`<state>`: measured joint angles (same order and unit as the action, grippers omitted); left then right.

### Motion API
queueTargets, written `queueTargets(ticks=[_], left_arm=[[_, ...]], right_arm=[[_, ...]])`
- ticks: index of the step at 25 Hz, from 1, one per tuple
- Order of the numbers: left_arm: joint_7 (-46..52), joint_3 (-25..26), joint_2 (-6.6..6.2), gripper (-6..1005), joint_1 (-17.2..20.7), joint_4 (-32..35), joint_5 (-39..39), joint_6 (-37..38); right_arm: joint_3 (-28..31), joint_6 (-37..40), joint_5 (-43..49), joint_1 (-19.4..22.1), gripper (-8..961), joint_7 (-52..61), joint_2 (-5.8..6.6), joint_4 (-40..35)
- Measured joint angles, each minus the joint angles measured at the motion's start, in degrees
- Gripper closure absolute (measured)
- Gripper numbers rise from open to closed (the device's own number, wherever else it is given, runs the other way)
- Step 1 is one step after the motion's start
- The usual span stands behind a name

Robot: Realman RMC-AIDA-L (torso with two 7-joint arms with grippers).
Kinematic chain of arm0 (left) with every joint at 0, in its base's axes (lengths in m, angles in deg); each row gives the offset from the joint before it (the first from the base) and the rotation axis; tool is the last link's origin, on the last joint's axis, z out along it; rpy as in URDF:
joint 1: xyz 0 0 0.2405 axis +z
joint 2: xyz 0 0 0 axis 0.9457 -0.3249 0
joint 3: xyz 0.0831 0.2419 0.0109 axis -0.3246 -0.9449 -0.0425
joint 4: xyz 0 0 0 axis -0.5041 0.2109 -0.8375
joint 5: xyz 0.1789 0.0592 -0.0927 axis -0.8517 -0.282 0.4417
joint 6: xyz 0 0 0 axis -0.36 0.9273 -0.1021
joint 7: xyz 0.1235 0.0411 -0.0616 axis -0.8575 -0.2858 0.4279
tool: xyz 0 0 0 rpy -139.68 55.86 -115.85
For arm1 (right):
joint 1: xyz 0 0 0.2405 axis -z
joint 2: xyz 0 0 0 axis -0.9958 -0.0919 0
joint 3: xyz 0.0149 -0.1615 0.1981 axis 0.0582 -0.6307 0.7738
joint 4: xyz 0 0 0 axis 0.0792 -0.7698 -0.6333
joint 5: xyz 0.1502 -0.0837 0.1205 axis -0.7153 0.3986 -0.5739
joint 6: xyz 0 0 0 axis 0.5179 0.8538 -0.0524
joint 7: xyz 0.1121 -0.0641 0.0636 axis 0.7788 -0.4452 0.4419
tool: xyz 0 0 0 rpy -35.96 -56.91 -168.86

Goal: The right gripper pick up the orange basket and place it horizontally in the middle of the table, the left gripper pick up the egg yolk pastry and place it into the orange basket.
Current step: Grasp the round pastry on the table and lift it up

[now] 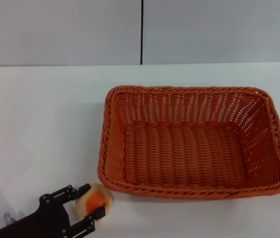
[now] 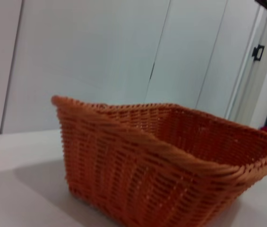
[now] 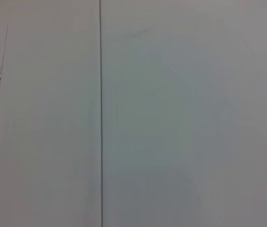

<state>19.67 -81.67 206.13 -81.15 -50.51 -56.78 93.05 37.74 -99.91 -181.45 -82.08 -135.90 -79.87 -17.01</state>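
The orange basket [image 1: 192, 141] lies lengthwise on the white table [image 1: 40, 124], right of centre, and holds nothing. It fills the left wrist view as a basket [image 2: 171, 161] seen from low down at one corner. The egg yolk pastry [image 1: 96, 197], pale with an orange centre, sits just off the basket's near left corner. My left gripper [image 1: 91, 202] reaches in from the bottom left, its two black fingers pressed against opposite sides of the pastry. My right gripper is out of view; the right wrist view shows only a grey wall.
A grey panelled wall [image 1: 60, 29] with a dark vertical seam [image 1: 141, 29] runs behind the table's far edge. White tabletop stretches to the left of the basket. A door frame with a dark fitting [image 2: 258, 51] shows in the left wrist view.
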Motion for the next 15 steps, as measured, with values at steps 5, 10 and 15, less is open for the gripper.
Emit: queueTargets(ticks=[5, 10, 15], left_arm=[[-1.16, 0.39, 0.06, 323, 0.05, -1.64, 0.38, -2.22], [-4.32, 0.97, -0.04, 533, 0.52, -2.65, 0.48, -2.14], [-4.18, 5.27, -0.50, 737, 2.04, -1.03, 0.53, 4.58]], right_arm=[[0.19, -0.28, -0.04, -0.14, 313, -0.01, -0.01, 0.17], [0.21, -0.72, -0.06, -0.18, 313, -0.01, -0.01, 0.20], [0.22, -0.99, -0.07, -0.27, 313, -0.02, -0.01, 0.59]])
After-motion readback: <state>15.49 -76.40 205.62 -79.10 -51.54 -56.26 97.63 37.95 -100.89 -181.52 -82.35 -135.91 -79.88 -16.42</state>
